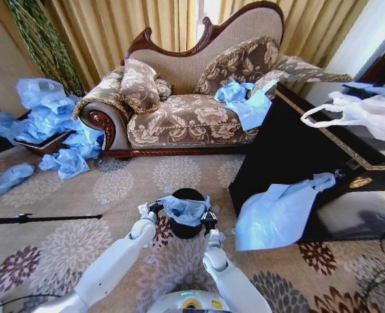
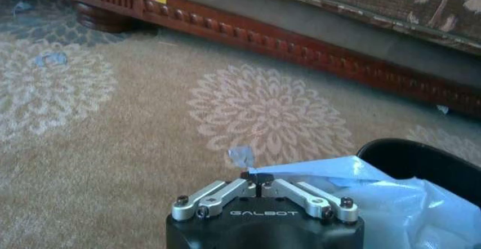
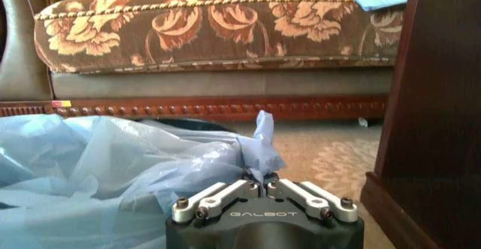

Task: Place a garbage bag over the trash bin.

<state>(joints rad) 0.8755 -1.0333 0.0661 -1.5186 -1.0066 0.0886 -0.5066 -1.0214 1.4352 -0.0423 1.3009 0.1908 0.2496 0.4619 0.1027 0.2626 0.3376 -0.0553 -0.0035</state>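
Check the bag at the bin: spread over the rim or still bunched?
Bunched. The garbage bag hangs crumpled between the left claw and right claw, both shut on its edges; the trash bin rim stays partly uncovered.

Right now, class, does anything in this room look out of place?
Yes: light-blue bags lie strewn beside the sofa, on its seat and over the dark cabinet, while both claws hold one garbage bag over the trash bin.

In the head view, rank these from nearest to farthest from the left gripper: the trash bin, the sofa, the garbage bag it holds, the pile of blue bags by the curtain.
1. The garbage bag, pinched in the left gripper.
2. The trash bin, just beside it, under the bag.
3. The sofa, across the carpet ahead.
4. The pile of blue bags, far off to the left by the curtain.
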